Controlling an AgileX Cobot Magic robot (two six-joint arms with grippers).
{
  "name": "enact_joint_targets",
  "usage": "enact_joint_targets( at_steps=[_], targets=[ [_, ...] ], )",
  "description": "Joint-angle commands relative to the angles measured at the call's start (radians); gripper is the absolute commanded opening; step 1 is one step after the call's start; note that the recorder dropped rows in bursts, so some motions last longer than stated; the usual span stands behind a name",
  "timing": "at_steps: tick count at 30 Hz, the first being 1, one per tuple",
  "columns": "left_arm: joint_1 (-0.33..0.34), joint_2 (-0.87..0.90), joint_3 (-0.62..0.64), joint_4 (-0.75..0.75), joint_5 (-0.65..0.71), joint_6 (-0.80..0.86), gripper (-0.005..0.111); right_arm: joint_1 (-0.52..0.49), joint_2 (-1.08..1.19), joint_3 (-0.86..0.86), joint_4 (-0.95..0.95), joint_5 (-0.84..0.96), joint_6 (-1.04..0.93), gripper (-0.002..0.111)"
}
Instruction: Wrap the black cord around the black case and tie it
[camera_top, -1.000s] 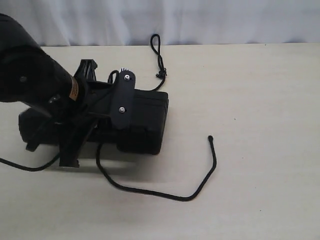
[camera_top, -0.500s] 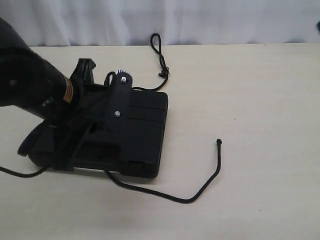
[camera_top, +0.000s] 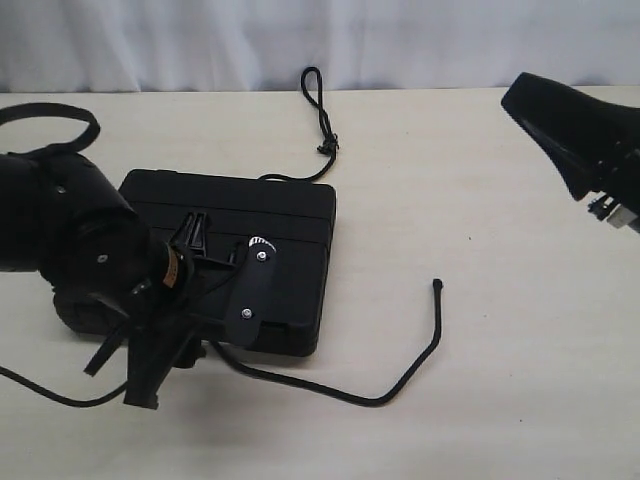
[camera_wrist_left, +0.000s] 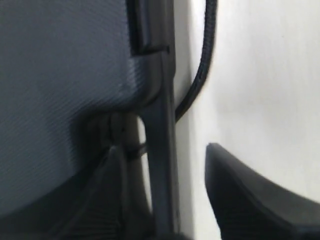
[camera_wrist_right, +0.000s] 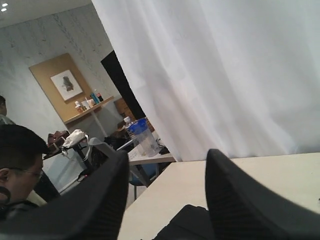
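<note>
A small orange label (camera_top: 170, 268) on the left arm (camera_top: 70, 225) is too small to read. This bulky black arm leans over the left side of the pale table (camera_top: 520, 330). Its wrist is bent down, so the left gripper (camera_top: 135, 365) points at a corner of the black case (camera_top: 270, 230). Its fingers stand apart with the case's thin edge between them. The case is flat, rectangular and matte, and lies left of centre. The black cord (camera_top: 385, 395) is thin and braided. Its loop and knot lie beside the case's edge nearest the white curtain (camera_top: 420, 40). It reappears at the opposite edge and curves away to the right. At far right, the right arm (camera_top: 570, 125) hangs above the table. The right gripper (camera_wrist_right: 167, 155) has its fingers spread with nothing between them.
</note>
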Motion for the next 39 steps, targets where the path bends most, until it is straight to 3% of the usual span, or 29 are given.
enact_joint_targets(
  at_steps=[1, 7, 12, 14, 18, 25, 34, 39],
  targets=[
    [-0.002, 0.059, 0.004, -0.034, -0.017, 0.0, 0.051, -0.001, 0.001, -0.008, -0.008, -0.023, -0.025, 0.047],
    [-0.002, 0.115, 0.004, -0.028, -0.017, 0.0, 0.051, -0.001, 0.001, -0.008, -0.008, -0.023, -0.025, 0.047],
    [-0.002, 0.148, 0.004, -0.005, -0.1, 0.0, 0.05, -0.001, 0.001, -0.008, -0.01, -0.023, -0.025, 0.047],
    [-0.002, 0.152, 0.004, -0.001, -0.11, 0.0, 0.04, -0.001, 0.001, -0.008, -0.011, -0.023, -0.027, 0.047],
    [-0.002, 0.144, -0.016, 0.097, 0.019, 0.0, 0.0, -0.001, 0.001, -0.008, -0.011, -0.023, -0.027, 0.047],
    [-0.002, 0.043, -0.083, 0.178, 0.262, -0.01, 0.0, -0.001, 0.001, -0.008, -0.008, -0.023, -0.21, 0.047],
    [-0.002, -0.183, -0.083, 0.299, 0.255, -0.01, 0.0, -0.001, 0.078, -0.012, -0.051, -0.032, -0.465, 0.048],
    [0.0, -0.268, -0.083, 0.321, 0.211, -0.01, 0.0, -0.001, 0.188, -0.012, -0.149, -0.206, -0.589, 0.064]
  ],
)
